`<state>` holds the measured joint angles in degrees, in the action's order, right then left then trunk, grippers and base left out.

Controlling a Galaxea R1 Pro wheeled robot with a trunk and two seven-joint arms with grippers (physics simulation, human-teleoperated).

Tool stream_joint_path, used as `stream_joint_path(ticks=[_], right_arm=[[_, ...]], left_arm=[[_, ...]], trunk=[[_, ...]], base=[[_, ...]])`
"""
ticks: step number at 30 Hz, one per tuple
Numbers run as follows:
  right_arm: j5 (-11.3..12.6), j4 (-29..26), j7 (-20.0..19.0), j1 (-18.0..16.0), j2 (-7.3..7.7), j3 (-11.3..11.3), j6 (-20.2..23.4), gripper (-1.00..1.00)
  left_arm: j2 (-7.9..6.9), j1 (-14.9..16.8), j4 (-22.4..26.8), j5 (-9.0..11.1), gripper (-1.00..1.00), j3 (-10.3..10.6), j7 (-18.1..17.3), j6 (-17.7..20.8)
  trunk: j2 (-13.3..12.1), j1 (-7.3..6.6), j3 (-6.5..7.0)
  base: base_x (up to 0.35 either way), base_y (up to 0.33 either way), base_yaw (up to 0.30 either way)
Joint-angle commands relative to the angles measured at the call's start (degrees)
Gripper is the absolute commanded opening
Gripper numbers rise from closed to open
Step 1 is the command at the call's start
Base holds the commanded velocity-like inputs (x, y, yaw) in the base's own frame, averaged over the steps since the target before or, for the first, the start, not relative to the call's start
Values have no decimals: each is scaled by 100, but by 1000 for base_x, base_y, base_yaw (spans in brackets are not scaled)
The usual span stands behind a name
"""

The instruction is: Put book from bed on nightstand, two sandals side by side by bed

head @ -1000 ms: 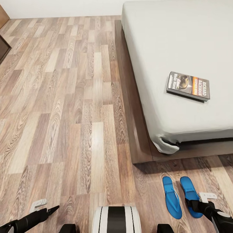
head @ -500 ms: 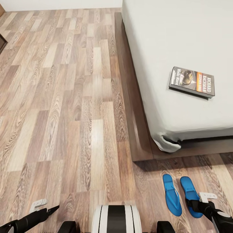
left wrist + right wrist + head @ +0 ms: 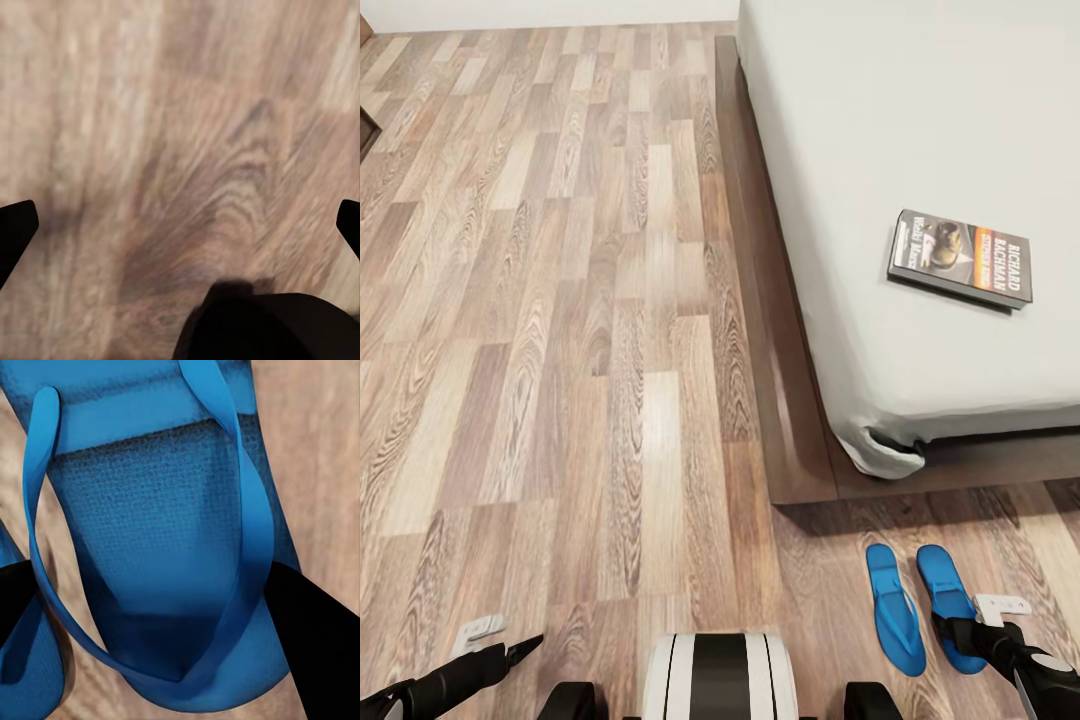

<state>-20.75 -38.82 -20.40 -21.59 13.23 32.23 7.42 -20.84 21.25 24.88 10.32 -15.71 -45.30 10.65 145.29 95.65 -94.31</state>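
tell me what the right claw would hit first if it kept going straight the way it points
Most likely the bright-blue flip-flop sandal right under the right claw: its footbed and thong strap sit between the dark fingers. Depth is unclear, but nothing shows in between.

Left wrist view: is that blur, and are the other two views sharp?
Left wrist view: the wood floor is soft and smeared, its grain barely resolved. Head view: sharp, the lettering on the book is legible; a soft shadow lies under the bed frame. Right wrist view: the blue sandal is crisp, its surface texture visible.
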Motion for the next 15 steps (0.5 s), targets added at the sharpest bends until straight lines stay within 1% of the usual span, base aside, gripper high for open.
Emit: stream_joint_path(ticks=[1, 13, 15], right_arm=[[-44, -11, -39, -3, -5, 29, 22, -100], [-44, -11, -43, -3, -5, 29, 22, -100], [-44, -11, -43, -3, -5, 29, 22, -100]], left_arm=[[1, 2, -1, 41, 100, -12, -23, 60], [1, 2, -1, 41, 100, -11, -22, 60], [1, 2, -1, 41, 100, -11, -22, 60]], trunk=[[1, 0, -3], [1, 0, -3], [4, 5, -47]], base=[[19, 6, 0], [2, 1, 0], [0, 0, 0]])
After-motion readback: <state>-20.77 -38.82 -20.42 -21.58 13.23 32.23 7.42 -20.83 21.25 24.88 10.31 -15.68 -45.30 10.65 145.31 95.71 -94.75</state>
